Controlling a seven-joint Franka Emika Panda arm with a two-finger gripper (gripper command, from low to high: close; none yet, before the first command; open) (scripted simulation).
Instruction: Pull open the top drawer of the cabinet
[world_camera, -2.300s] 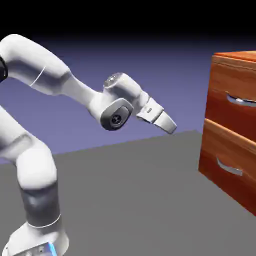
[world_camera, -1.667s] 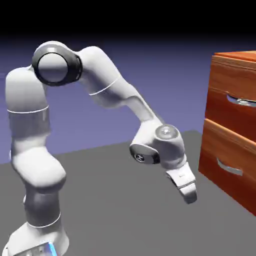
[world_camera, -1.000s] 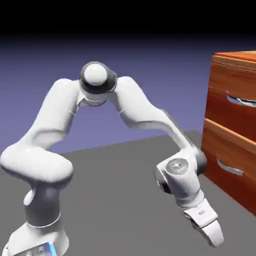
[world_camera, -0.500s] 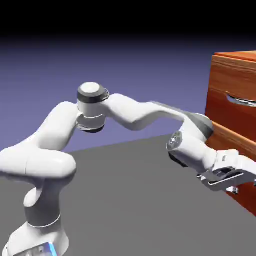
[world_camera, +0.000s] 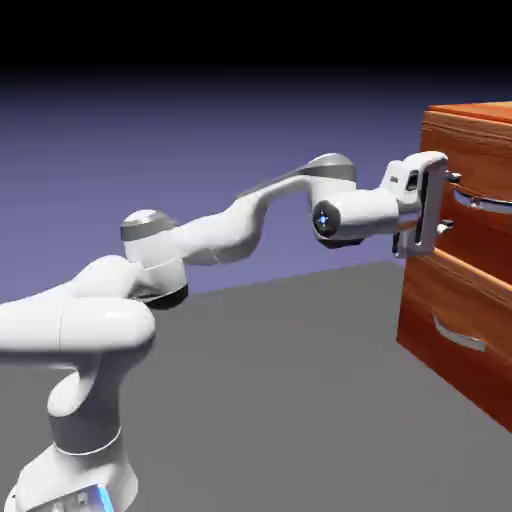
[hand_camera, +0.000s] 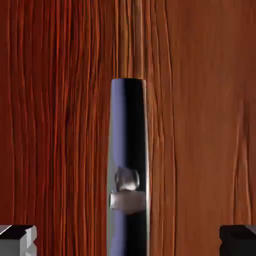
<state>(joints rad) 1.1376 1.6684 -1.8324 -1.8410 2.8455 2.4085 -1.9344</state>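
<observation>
The cabinet (world_camera: 470, 113) stands at the exterior view's right, glossy reddish-brown wood. Its top drawer (world_camera: 487, 238) sits flush in the cabinet, with a curved silver handle (world_camera: 489, 205). My gripper (world_camera: 449, 203) is open at the handle's near end, one finger above the bar and one below. In the hand view the handle (hand_camera: 128, 150) runs as a dark glossy bar up the middle, in front of the drawer's wood (hand_camera: 55, 125). It lies between my two grey fingertips (hand_camera: 17, 240), which stand far apart and do not touch it.
The lower drawer (world_camera: 455, 295) with its own silver handle (world_camera: 458, 337) sits shut below the gripper. Grey table surface (world_camera: 270, 390) stretches between the robot base and the cabinet.
The arm has swung up from in front of the lower drawer to the top drawer's handle. The hand now points at the drawer front. The jaws stayed open.
</observation>
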